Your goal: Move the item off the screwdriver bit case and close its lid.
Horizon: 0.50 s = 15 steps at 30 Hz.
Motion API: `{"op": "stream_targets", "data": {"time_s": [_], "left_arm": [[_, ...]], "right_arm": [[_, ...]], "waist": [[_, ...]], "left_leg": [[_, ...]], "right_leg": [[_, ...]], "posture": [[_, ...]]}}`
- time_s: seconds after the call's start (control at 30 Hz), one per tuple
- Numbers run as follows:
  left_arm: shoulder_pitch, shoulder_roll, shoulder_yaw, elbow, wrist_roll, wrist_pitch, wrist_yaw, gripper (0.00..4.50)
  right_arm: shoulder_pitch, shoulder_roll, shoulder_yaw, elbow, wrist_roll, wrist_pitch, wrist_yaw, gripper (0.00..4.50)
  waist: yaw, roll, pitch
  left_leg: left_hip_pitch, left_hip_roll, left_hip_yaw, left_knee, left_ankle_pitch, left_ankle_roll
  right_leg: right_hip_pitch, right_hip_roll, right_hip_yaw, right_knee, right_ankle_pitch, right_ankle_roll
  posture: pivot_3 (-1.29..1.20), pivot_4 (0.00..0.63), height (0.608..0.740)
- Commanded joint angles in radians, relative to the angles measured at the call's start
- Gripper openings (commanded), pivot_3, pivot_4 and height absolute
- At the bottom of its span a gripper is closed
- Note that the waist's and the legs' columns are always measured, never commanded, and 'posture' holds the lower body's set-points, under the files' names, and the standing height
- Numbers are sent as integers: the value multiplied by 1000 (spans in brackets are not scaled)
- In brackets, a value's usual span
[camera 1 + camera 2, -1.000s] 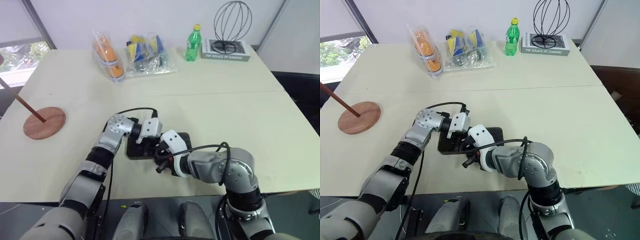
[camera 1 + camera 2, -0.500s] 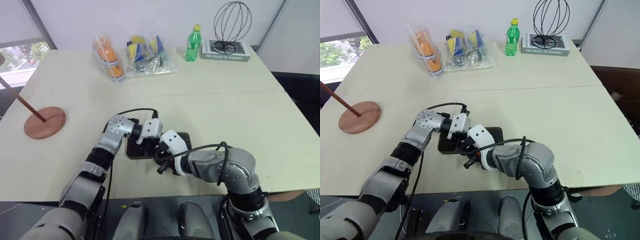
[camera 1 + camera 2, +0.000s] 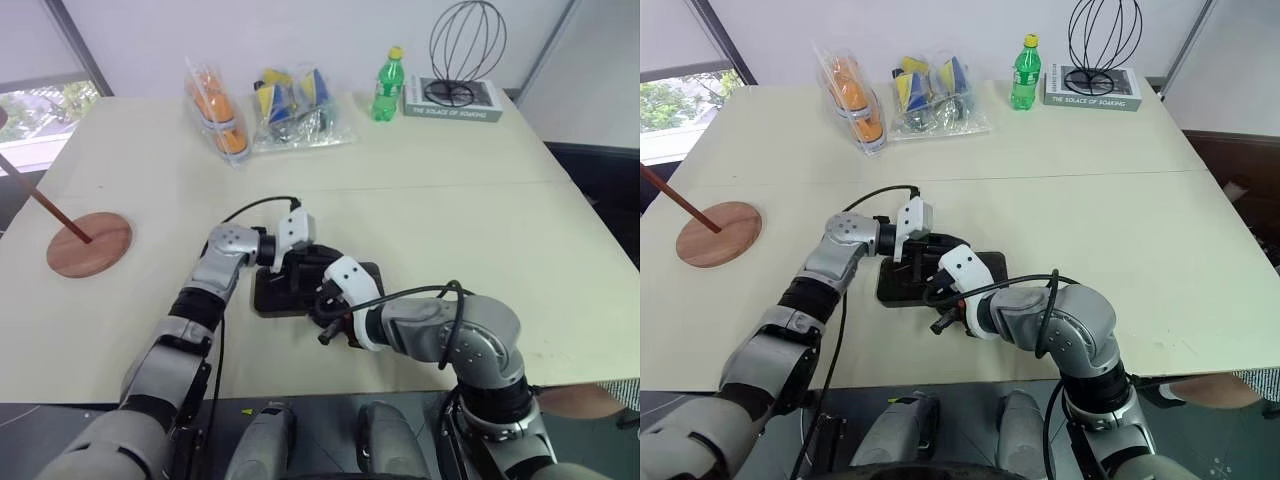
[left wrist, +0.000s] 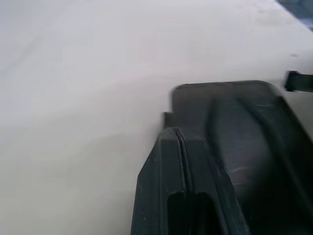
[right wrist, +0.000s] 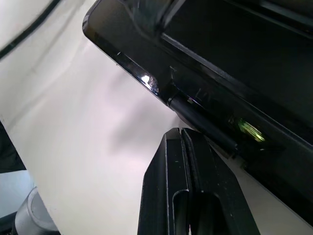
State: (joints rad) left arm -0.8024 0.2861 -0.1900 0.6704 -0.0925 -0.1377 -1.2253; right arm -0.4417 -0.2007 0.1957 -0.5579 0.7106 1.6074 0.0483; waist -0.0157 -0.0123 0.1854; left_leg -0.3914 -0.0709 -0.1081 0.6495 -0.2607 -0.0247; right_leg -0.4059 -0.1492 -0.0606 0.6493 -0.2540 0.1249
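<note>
The screwdriver bit case point(image 3: 268, 297) lies flat near the table's front edge, dark, with its glossy lid point(image 4: 234, 132) down over the tray. My left gripper point(image 3: 308, 262) is shut and hovers just over the case's far edge, pointing right. The right gripper point(image 3: 322, 306) is shut too, its fingertips point(image 5: 179, 137) at the case's near long edge beside the small latch tab point(image 5: 203, 122). The item, a reddish-brown wooden stand point(image 3: 88, 244) with a slanted rod, stands far off at the table's left, well apart from the case.
Along the back of the table stand a bag of orange things point(image 3: 218, 120), a clear bag of packets point(image 3: 292, 108), a green bottle point(image 3: 386, 88) and a book point(image 3: 452, 102) bearing a wire sculpture point(image 3: 466, 52). The table's front edge runs just this side of the case.
My left gripper has lifted off the case's left end, shifted a little toward the table's far side and turned its wrist. The right gripper and the case have stayed put.
</note>
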Motion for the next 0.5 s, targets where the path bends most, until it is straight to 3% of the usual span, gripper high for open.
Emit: {"op": "stream_targets", "data": {"time_s": [0.03, 0.5], "left_arm": [[-29, 11, 23, 34, 6, -23, 39, 0], [-95, 21, -54, 217, 96, -107, -59, 0]], "right_arm": [[-18, 7, -20, -44, -14, 7, 15, 29], [-11, -4, -15, -64, -43, 7, 42, 29]], "waist": [[-1, 0, 0], [-2, 0, 0]], "left_leg": [[0, 0, 0, 0, 0, 0], [0, 0, 0, -1, 0, 0]], "right_leg": [[0, 0, 0, 0, 0, 0], [0, 0, 0, 0, 0, 0]], "posture": [[0, 150, 740], [0, 150, 740]]}}
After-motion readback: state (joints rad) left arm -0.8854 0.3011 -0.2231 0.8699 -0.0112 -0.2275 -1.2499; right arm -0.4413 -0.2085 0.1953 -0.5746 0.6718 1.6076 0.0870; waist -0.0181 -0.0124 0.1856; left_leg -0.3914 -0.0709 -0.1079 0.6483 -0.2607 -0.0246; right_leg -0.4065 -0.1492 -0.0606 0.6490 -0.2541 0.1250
